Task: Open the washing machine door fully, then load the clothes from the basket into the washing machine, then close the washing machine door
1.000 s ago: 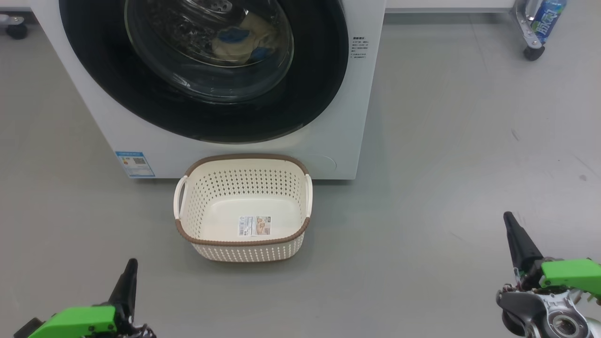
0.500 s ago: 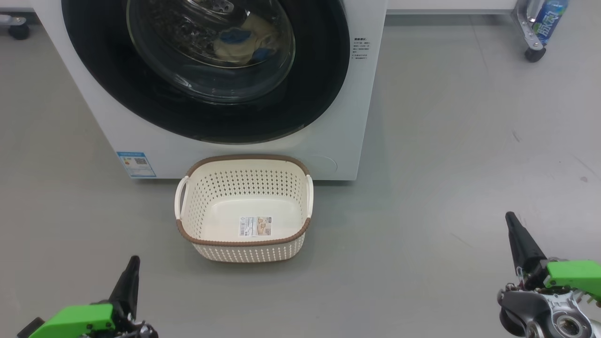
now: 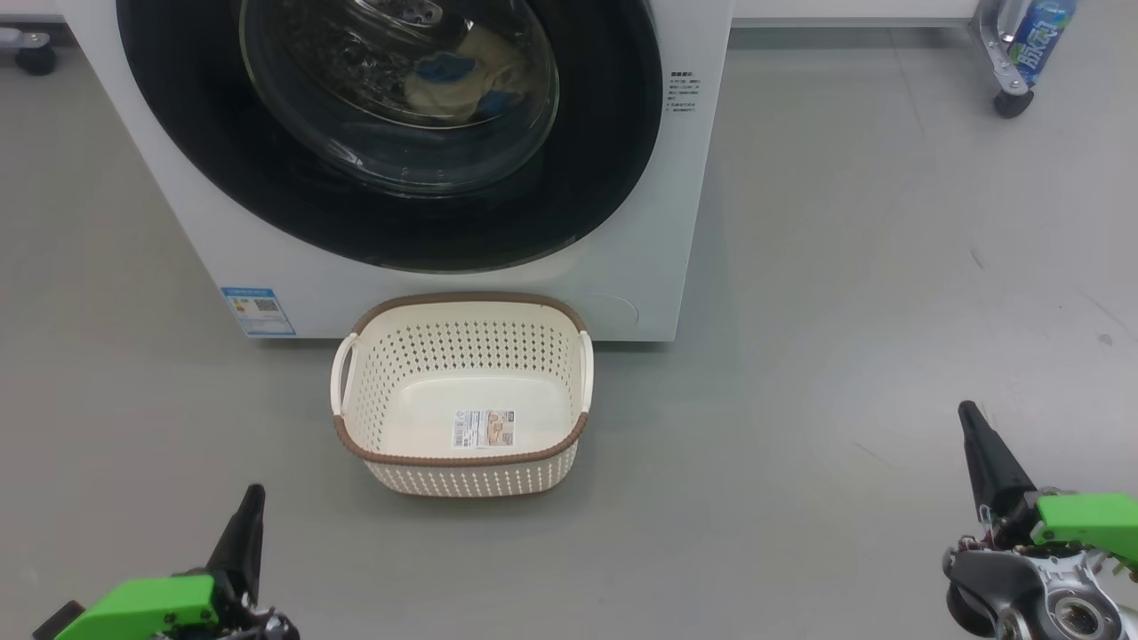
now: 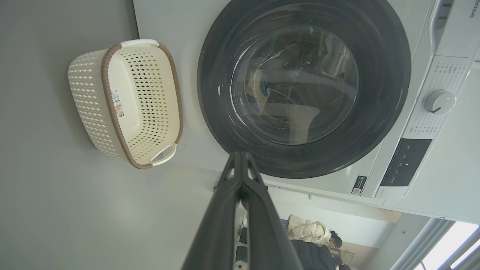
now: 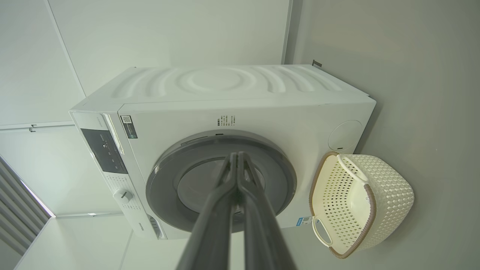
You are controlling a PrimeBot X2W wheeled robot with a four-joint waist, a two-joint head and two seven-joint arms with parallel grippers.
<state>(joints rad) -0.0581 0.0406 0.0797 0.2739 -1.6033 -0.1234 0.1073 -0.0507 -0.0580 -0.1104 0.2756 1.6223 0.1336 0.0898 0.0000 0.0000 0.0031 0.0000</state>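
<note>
Head view: the glossy black-rimmed round door (image 3: 587, 178) sits shut on the big white washing machine (image 3: 213, 240), with soft cream-yellow clothes (image 3: 462, 76) behind its bulging glass. The perforated cream plastic basket (image 3: 462, 458) stands just in front, base sticker (image 3: 483, 428) showing. Left wrist view: the left gripper (image 4: 240, 153) has its dark fingers pressed together, holding nothing. Right wrist view: the right gripper (image 5: 237, 153) is clenched likewise.

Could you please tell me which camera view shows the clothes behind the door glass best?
The head view: the clothes show cream and blue through the washing machine door. The left wrist view gives a small, glare-streaked patch of them. In the right wrist view the glass is flat grey: too hazy to tell.
</note>
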